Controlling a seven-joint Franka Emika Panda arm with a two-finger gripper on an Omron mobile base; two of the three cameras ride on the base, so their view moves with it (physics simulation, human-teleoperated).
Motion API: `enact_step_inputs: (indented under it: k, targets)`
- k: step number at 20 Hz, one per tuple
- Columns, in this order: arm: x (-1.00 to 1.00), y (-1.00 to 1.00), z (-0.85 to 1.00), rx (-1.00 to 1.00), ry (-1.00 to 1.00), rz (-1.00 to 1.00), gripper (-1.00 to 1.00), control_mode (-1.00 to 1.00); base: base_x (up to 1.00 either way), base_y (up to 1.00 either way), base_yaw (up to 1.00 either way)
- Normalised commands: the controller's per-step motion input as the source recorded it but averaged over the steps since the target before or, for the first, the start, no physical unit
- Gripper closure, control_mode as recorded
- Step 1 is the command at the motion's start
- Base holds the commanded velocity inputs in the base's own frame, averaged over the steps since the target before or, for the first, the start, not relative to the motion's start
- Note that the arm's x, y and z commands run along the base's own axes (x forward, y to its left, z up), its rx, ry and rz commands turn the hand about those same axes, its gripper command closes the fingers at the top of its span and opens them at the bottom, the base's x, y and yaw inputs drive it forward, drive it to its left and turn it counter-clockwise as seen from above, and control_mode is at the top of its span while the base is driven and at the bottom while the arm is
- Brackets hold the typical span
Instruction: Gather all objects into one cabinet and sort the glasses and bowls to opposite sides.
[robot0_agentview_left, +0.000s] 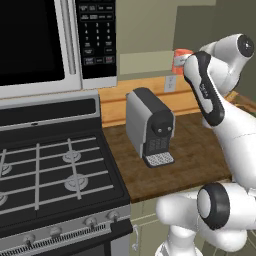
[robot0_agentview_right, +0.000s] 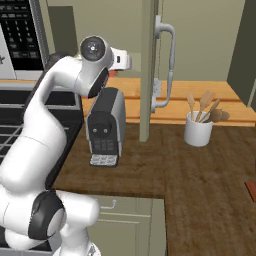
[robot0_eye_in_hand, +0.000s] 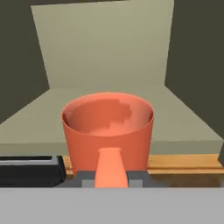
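My gripper is shut on the handle of the orange-red mug, which stands upright and empty right in front of the hand. The mug hangs at the front edge of the open olive-green cabinet's shelf; whether it touches the shelf I cannot tell. In the left base view the mug peeks out behind my forearm, level with the cabinet's bottom board. The cabinet door stands open edge-on, with its curved grey handle.
A grey coffee machine stands on the wooden counter below the cabinet. A microwave hangs over the gas stove to the left. A white holder of wooden utensils stands to the right.
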Motion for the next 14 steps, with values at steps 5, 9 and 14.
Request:
enact_step_inputs:
  k: [5,9,14]
  targets:
    - [-1.0,0.39,0.23,-0.07,0.05,0.15,1.0,-1.0,0.0,0.0,0.0]
    - [-0.93,0.39,0.11,-0.01,0.0,0.01,1.0,-1.0,0.0,0.0,0.0]
    - [-0.76,0.2,0.03,0.0,0.0,-0.01,1.0,-1.0,0.0,0.0,0.0]
